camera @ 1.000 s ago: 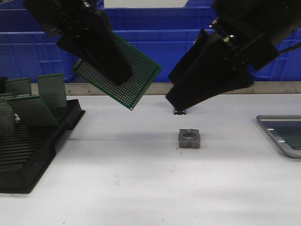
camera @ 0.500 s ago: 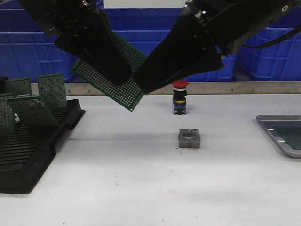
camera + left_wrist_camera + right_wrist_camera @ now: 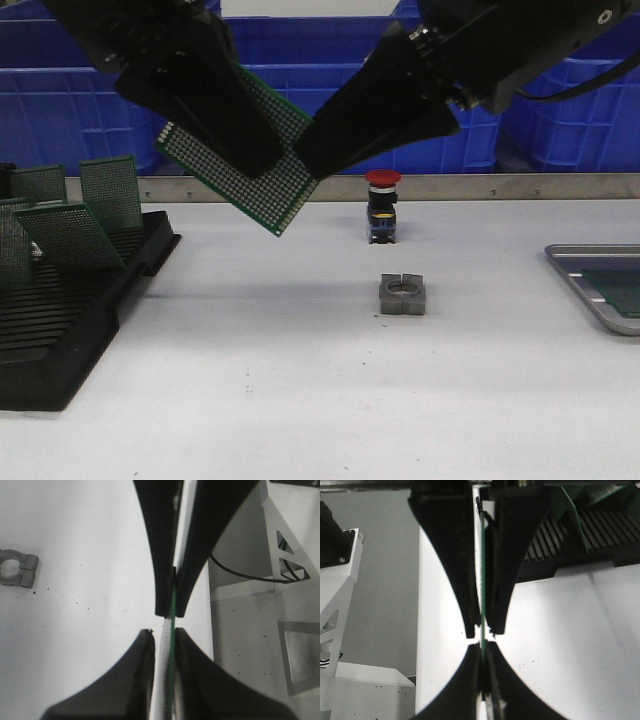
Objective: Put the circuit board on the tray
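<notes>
Green perforated circuit board hangs tilted in the air, high above the white table, between two black grippers. The left gripper comes down from the upper left and its fingers are opening on either side of the board's edge. The right gripper reaches in from the upper right and meets the board at its right edge. In the right wrist view its fingers are pressed together on the thin edge of the board. In the left wrist view the left gripper's fingers sit on either side of the board's edge, with the right gripper's fingers closed on the same edge opposite them.

Well off to the right of both grippers, at the table's edge, lies the grey metal tray. Below and to the right of the grippers stands a red-capped push button, and nearer the camera a small grey metal clamp block. Far to the left of the left gripper, a black slotted rack holds more green boards upright. Blue bins line the back.
</notes>
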